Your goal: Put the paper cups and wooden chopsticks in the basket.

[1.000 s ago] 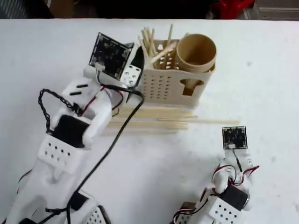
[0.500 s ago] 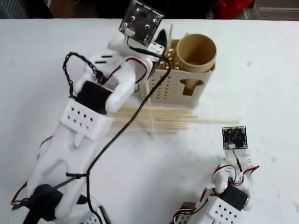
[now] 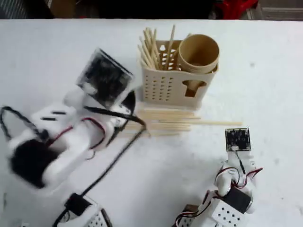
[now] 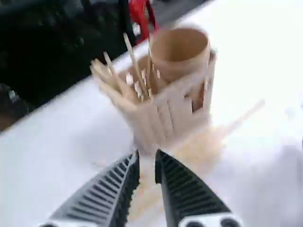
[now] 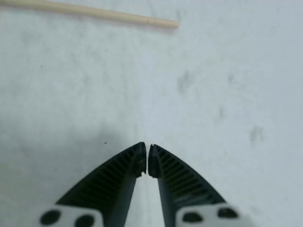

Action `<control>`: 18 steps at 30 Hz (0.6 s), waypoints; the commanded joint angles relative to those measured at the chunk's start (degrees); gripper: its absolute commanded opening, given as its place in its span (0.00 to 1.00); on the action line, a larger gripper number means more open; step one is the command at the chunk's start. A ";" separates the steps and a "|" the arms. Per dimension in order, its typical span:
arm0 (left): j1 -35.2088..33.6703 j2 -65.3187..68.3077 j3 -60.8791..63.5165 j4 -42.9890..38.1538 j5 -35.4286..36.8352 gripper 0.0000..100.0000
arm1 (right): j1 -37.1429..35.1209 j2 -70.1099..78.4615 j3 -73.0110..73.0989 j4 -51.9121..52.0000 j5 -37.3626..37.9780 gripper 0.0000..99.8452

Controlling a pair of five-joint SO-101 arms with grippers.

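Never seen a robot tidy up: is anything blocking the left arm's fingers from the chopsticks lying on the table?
Nothing visible does. The left gripper hangs above the table, and the loose wooden chopsticks lie just ahead of it, at the foot of the basket, which stands behind them, not between.

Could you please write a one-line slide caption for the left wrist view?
Left claw, narrowly open, points at a beige perforated plastic basket holding a brown paper cup and wooden chopsticks.

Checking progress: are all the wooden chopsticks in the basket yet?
No. Upright chopsticks stand in the basket; loose chopsticks lie on the table beside it.
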 commanded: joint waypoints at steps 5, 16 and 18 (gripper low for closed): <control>-11.74 4.09 27.25 -22.42 -0.62 0.08 | 0.31 0.31 0.53 -0.75 -0.09 0.02; -17.54 26.59 27.60 -38.42 21.01 0.22 | 0.31 0.31 0.53 -0.75 -0.09 0.02; -18.51 30.11 27.60 -43.16 25.32 0.22 | 0.31 0.31 0.53 -0.75 -0.09 0.02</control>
